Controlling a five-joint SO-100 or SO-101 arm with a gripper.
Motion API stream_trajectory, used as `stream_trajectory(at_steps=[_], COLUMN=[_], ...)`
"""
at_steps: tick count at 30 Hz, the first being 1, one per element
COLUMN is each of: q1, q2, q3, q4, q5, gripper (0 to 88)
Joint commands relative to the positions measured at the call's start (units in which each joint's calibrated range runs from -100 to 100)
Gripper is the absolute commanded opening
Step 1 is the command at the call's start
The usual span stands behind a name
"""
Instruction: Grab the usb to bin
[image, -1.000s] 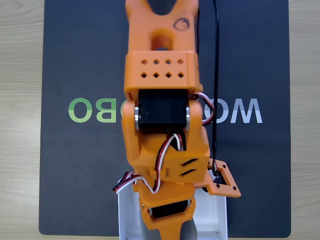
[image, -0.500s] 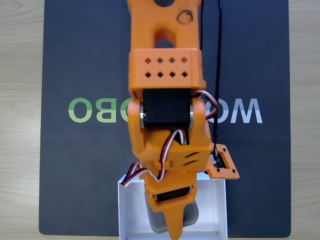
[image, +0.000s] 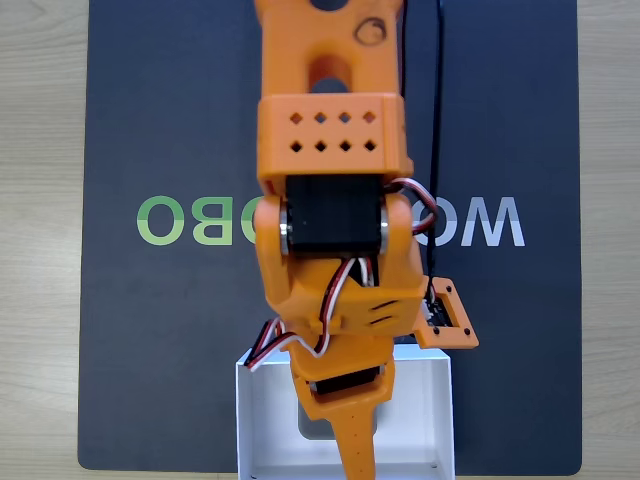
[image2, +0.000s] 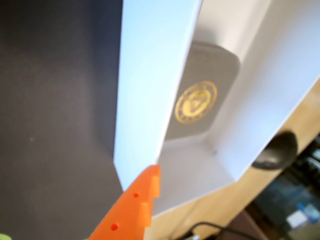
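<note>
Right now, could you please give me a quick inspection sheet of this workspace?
Surface: dark mat with partly hidden lettering, on a light wooden table.
Job's things: usb lies flat inside the bin, gold emblem up.
Clutter: black mouse-like object on the table beside the bin.
Grippers: gripper above the bin, not holding the usb; open.
Cables: black cable beside the arm; servo wires at the wrist.
Surroundings: blurred dark objects beyond the table edge in the wrist view.
</note>
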Motion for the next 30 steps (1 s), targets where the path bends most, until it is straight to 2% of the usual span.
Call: stream_trajectory(at_steps=[1, 12, 20, 23, 30], q1=[0.0, -0.3, 1.1, 1.8, 2.4], q2=[-5.1, -14.0, -31.2, -39.1, -55.4], q3=[-1.1, 1.2, 16.4, 23.7, 39.5], q4=[-0.4, 0.4, 0.3, 0.3, 0.1], q5=[0.2, 0.2, -0.4, -0.4, -0.5], gripper=[47.8, 50.0, 48.9, 41.0, 13.0])
